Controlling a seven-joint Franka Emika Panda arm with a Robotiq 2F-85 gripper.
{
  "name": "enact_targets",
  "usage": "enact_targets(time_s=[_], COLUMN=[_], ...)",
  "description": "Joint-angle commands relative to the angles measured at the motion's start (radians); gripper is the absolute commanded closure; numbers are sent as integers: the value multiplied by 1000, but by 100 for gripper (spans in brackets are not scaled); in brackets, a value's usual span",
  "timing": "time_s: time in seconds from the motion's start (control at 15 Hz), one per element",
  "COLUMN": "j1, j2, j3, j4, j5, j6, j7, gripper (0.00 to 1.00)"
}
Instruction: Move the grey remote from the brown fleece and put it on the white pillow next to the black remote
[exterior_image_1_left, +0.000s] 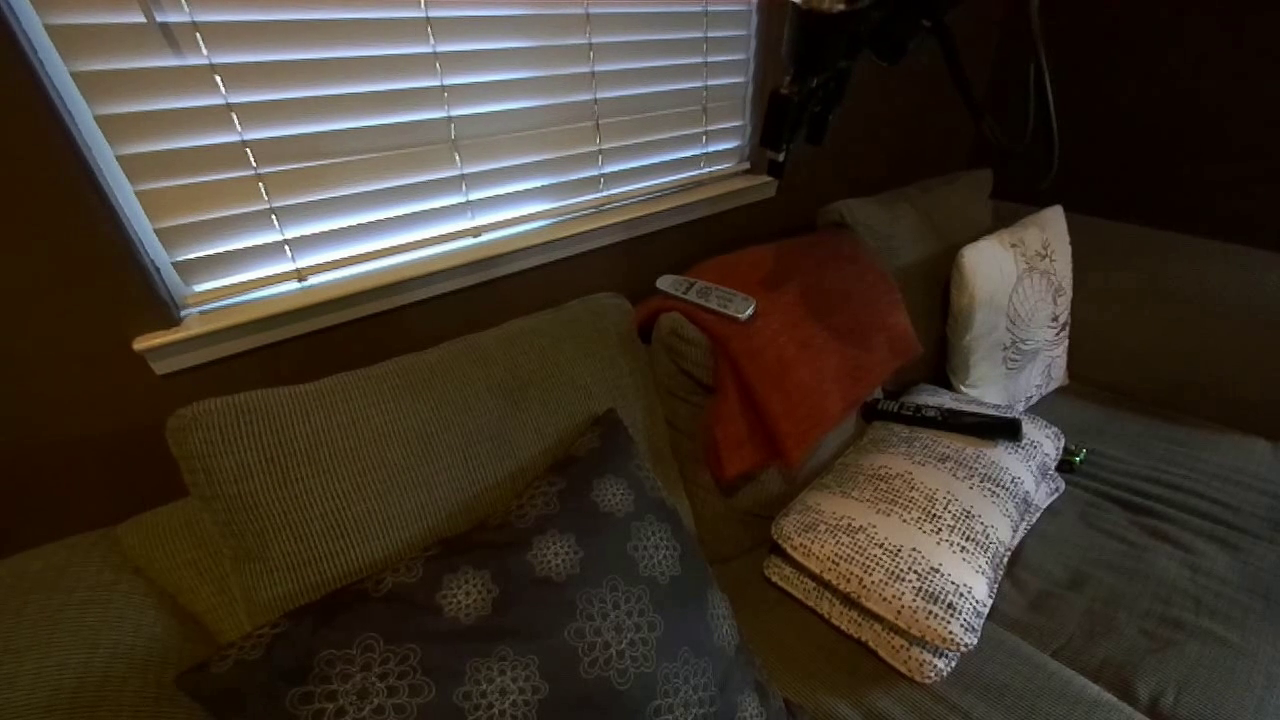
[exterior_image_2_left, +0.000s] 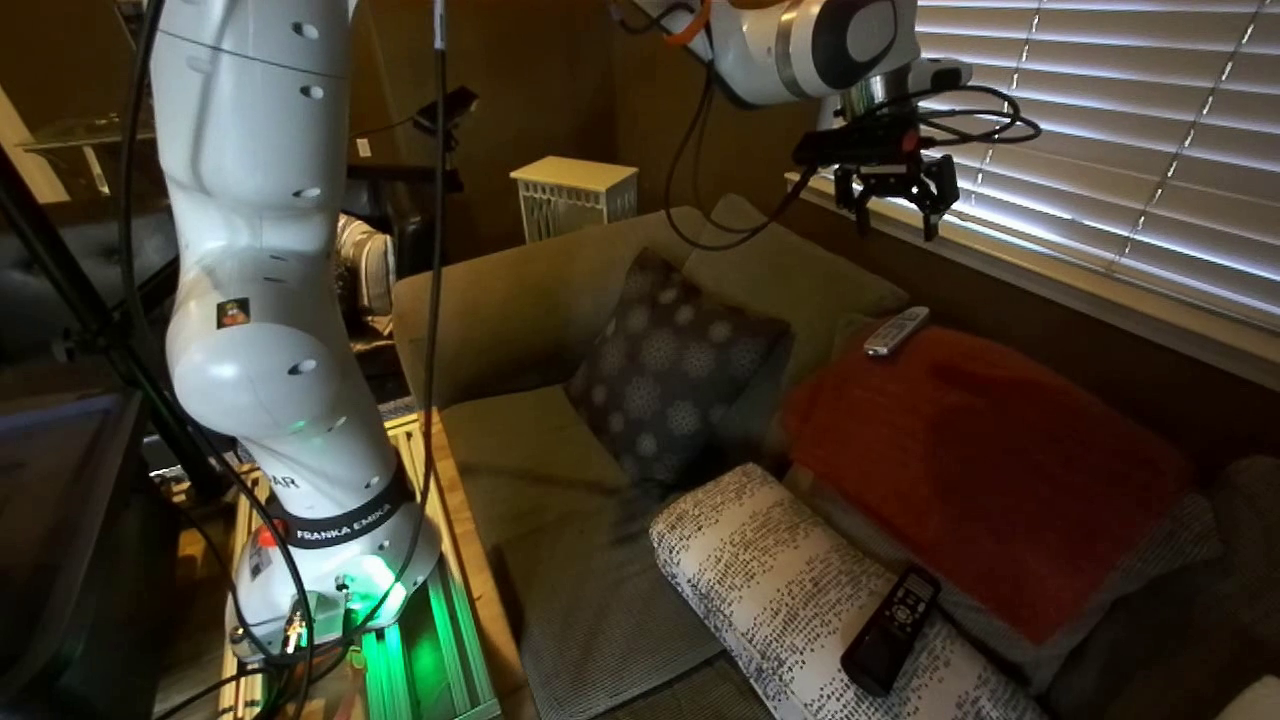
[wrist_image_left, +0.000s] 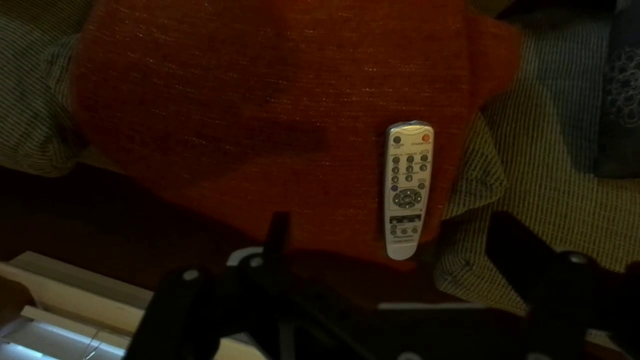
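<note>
One grey remote (wrist_image_left: 407, 192), on the fleece (wrist_image_left: 280, 115), ungripped; one hand (exterior_image_2_left: 897, 228), wide and holding nothing, raised clear above.

Current step, as judged: approach for the pick. Best done by lowering until the fingers (wrist_image_left: 278, 234) straddle the grey remote's narrow width near its middle; in the wrist view it lies lengthwise between the lines of the fingers, much of it beyond their tips, so a shift along its length seems due. Light contact advised: soft fleece may give, or bunch into the grip. Straight lift before sideways travel. Destination: pillow (exterior_image_2_left: 770, 580), flat beside the black remote (exterior_image_2_left: 892, 630), without nudging it. Pose: arm (exterior_image_2_left: 260, 230) stretched high and outward, in an exterior view; hand well apart from the grey remote, its fingers pointing down.
</note>
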Motion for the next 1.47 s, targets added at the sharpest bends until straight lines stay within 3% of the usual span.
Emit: enact_targets(time_s=[0.0, 0.6, 1.4], j1=[-7, -32, -11], j2=[0, 149, 432], j3=[8, 45, 23], j4=[3, 139, 438], j5=[-3, 143, 127], j6=[-5, -19, -38], j7=[1, -7, 35], gripper=[0, 0, 0])
